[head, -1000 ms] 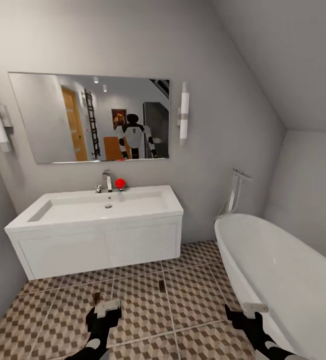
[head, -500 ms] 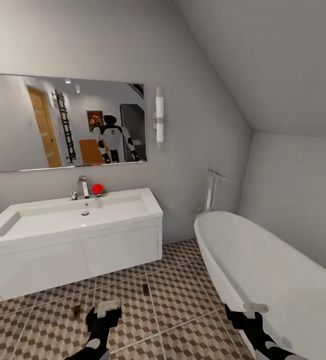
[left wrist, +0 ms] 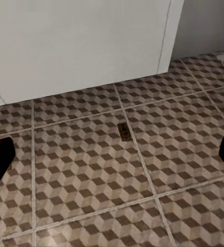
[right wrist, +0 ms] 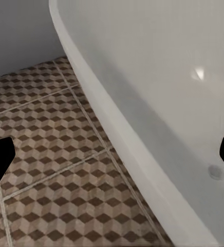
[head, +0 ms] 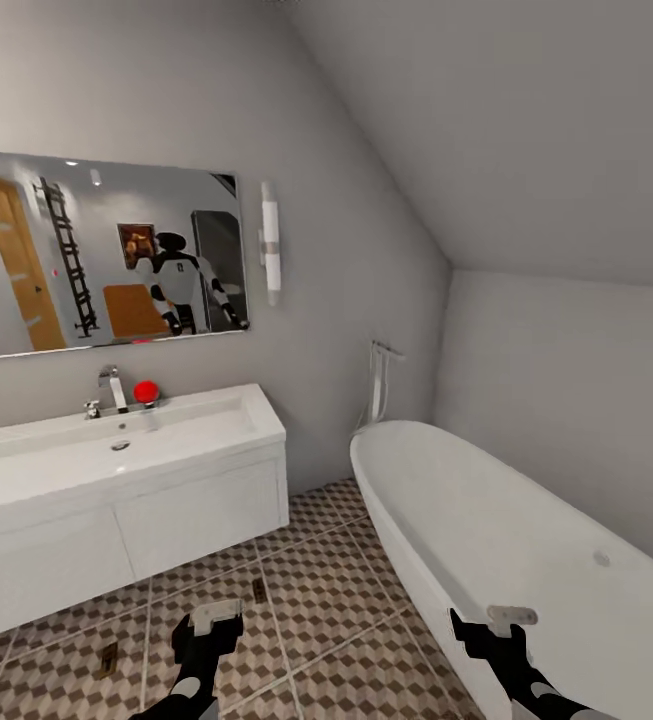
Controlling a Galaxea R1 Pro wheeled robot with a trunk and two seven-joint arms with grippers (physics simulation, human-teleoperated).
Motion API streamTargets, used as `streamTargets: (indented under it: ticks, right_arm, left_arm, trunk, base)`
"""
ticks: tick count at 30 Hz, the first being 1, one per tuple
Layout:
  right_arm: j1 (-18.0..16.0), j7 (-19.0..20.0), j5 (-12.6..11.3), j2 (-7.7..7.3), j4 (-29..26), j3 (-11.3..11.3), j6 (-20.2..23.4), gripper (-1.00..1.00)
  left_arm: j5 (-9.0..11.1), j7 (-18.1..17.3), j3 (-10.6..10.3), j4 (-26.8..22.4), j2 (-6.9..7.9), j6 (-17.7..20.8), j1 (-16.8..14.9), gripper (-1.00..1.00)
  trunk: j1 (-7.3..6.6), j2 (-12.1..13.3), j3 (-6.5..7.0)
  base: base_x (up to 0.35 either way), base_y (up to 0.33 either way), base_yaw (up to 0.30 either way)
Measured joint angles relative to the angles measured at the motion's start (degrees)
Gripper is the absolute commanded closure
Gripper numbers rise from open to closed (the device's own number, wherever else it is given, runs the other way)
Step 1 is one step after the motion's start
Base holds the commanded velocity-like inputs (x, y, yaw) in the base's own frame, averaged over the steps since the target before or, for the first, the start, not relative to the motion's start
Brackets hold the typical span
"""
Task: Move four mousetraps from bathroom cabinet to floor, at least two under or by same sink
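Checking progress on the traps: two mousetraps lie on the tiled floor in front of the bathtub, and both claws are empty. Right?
Not quite. The head view shows the two mousetraps on the bathroom floor in front of the sink, not the bathtub. Both the left claw and right claw are empty.

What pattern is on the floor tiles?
Brown-and-beige cube pattern with pale grout on the floor, clearest in the left wrist view.

Wide white rectangular sink cut off at left edge; tiny dark-brown mousetrap details unresolvable.

White bathtub beside wall mirror (red ball below).
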Motion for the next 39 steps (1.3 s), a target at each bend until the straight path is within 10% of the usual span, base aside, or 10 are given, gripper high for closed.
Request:
streamTargets:
  ticks: [10, 39]
  right_arm:
    - [0.0, 0.0, 0.0, 0.0, 0.0, 0.0, 0.0, -1.0]
    - [0.0, 0.0, 0.0, 0.0, 0.0, 0.0, 0.0, -1.0]
  left_arm:
    - [0.0, -0.1, 0.0, 0.0, 0.07, 0.0, 0.0, -1.0]
    - [0.4, -1.1, 0.0, 2.4, -0.26, -0.3, 0.0, -1.0]
  trunk:
    - [-2.2, 4.0, 2.11]
    - [-2.21, 4.0, 2.46]
  base:
    - [0.0, 0.0, -0.284]
    - [0.0, 0.0, -0.129]
